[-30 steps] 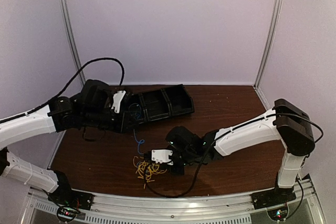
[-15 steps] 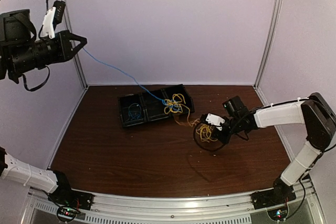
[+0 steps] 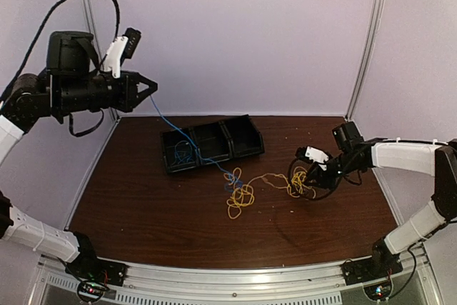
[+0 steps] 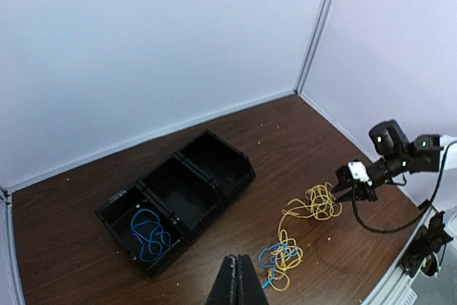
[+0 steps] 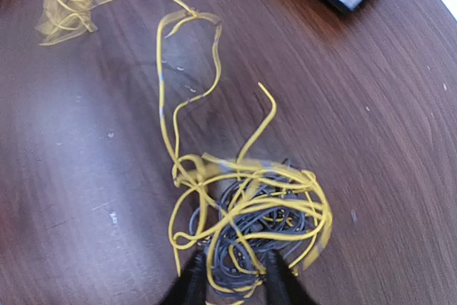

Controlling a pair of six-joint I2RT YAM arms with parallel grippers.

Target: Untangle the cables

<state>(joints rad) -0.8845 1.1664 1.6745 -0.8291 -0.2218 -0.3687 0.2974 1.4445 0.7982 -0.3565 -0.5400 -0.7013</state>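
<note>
Cables of thin yellow, blue and grey wire (image 3: 241, 194) lie strung in a line across the brown wooden desk (image 3: 143, 205), and your next pull turns on that line. From the top camera, the left gripper (image 3: 151, 91) hangs high over the desk's far-left corner, pinched on a blue strand (image 3: 163, 121). That strand slopes down to the right across the black three-compartment plastic tray (image 3: 246, 149) into a loose yellow-and-blue knot (image 3: 237, 189). From the knot a yellow run leads right to a yellow-and-grey bundle (image 3: 301, 183) at the right gripper (image 3: 314, 171), which sits low on the desk. So the knot lies between your two arms, its long axis running front to back, and is nearer the right one. The left wrist camera shows the left gripper (image 4: 236, 276) with its fingers pressed together. It also shows what the top camera blurs: the knot (image 4: 282, 258) has its blue loops on your side and its yellow towards the bundle (image 4: 320, 201), and a separate blue loop (image 4: 146, 230) rests in the tray's end compartment. The right wrist camera alone resolves the bundle (image 5: 250, 219): a grey coil wrapped in yellow loops, sitting between the narrow jaws of the right gripper (image 5: 235, 280), which is opening.
</note>
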